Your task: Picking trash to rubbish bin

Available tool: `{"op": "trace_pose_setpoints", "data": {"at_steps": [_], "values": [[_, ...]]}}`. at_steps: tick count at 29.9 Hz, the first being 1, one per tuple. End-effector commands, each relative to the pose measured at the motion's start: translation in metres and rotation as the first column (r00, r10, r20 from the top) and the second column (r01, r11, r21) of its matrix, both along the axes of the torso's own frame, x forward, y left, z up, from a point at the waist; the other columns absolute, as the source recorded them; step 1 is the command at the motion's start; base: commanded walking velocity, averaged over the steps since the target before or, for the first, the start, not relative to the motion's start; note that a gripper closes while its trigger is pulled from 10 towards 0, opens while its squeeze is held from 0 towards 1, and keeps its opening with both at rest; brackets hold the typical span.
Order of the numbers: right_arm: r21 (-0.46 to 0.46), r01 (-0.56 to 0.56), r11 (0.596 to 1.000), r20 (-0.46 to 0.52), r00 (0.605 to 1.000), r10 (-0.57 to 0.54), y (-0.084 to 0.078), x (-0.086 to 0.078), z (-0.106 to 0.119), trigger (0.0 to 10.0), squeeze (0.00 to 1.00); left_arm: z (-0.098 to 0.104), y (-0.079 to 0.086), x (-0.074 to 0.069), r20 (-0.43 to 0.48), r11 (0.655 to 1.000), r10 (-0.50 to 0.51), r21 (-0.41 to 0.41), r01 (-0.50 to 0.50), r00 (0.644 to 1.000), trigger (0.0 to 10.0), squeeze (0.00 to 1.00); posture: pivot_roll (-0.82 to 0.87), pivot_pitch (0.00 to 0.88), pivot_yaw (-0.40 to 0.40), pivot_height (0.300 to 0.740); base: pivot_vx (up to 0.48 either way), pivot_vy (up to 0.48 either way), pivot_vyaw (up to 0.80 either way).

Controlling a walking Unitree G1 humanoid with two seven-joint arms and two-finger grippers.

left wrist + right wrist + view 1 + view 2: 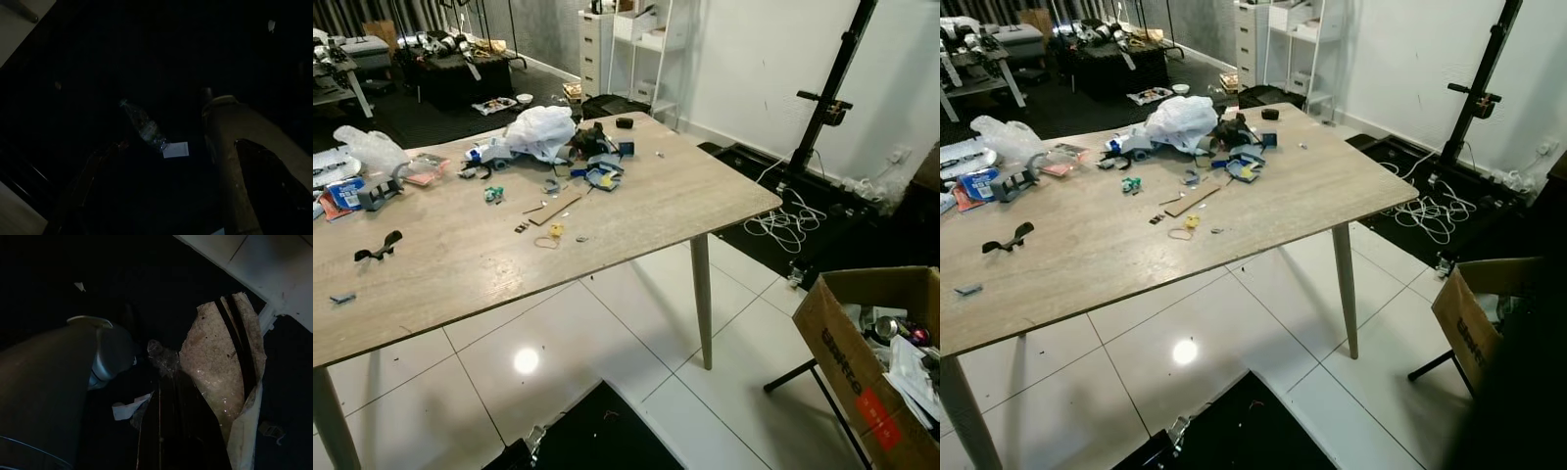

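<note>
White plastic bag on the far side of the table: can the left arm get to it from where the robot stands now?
Probably not yet. The white plastic bag lies near the far edge of the table, across the whole tabletop, and the left gripper hangs low over the dark floor mat. The robot would likely need to step closer first.

Pale wood-grain table (636, 211), white bag (540, 130), brown box (847, 357).

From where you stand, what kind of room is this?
Probably a home workroom or living space: a wooden table strewn with clutter, a white shelving unit by the wall, and a cardboard box of trash.
</note>
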State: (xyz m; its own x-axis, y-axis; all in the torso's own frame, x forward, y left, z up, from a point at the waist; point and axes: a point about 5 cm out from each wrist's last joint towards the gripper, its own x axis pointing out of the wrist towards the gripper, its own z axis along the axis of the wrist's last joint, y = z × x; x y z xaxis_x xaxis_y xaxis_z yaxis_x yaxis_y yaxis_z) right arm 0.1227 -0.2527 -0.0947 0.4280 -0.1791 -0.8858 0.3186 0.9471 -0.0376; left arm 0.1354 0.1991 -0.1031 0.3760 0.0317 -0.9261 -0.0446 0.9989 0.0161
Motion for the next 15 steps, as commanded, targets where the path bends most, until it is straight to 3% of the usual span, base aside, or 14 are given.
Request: {"op": "trace_pose_setpoints", "data": {"at_steps": [1, 13, 15], "values": [[0.008, 0.012, 1.000, -0.028, 1.000, -0.011, 0.0008, -0.0082, -0.0029, 10.0, 0.00, -0.0034, -0.0019, -0.0094, -0.034, 1.000, 0.010, -0.009, -0.010, 0.999, 10.0, 0.00, -0.15, 0.079, 0.024, 0.740, 0.000, 0.000, 0.00], [-0.001, 0.016, 1.000, -0.036, 0.999, -0.016, 0.0003, -0.0103, -0.0035, 10.0, 0.00, -0.0036, -0.0028, -0.0096, -0.036, 1.000, 0.004, -0.012, -0.004, 0.999, 10.0, 0.00, -0.15, 0.082, 0.029, 0.740, 0.000, 0.000, 0.00], [-0.014, 0.005, 1.000, -0.037, 0.999, -0.006, -0.0002, -0.0099, -0.0032, 10.0, 0.00, -0.0036, -0.0029, -0.0096, -0.034, 1.000, 0.005, -0.014, -0.005, 0.999, 10.0, 0.00, -0.15, 0.083, 0.030, 0.740, 0.000, 0.000, -0.71]]}}
